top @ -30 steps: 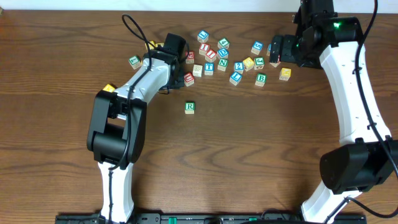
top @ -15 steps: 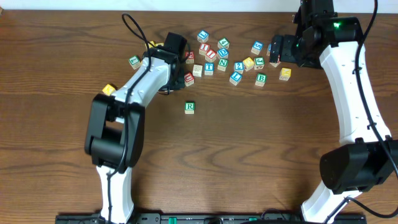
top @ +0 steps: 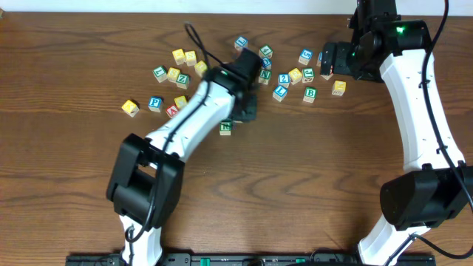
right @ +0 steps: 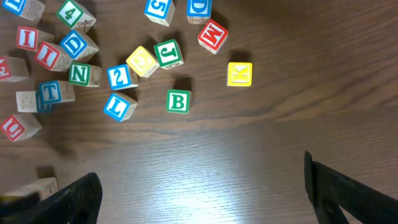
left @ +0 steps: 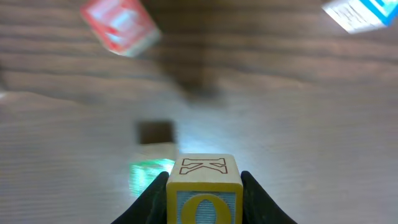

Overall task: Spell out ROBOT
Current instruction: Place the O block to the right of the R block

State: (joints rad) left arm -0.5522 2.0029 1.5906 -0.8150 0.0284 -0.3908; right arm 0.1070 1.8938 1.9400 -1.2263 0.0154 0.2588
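The left gripper (left: 204,177), clamped on the O cube (left: 204,202), has swung over from the left pile (top: 174,74) to the R (top: 225,128), which lies alone on the table (top: 310,185). The second letter looks ready to set beside R. The right gripper (right: 200,174) hangs wide apart above B (right: 178,101), with T (right: 51,92) further off.

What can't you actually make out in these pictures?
- Left wrist view: blur makes the letters unreadable on the red cube, the blue cube and the green cube.
- Overhead view: the left arm hides the held cube, so its grip shows only from the wrist.
- Right wrist view: the left edge cuts off a red-lettered cube; its letter is incomplete.
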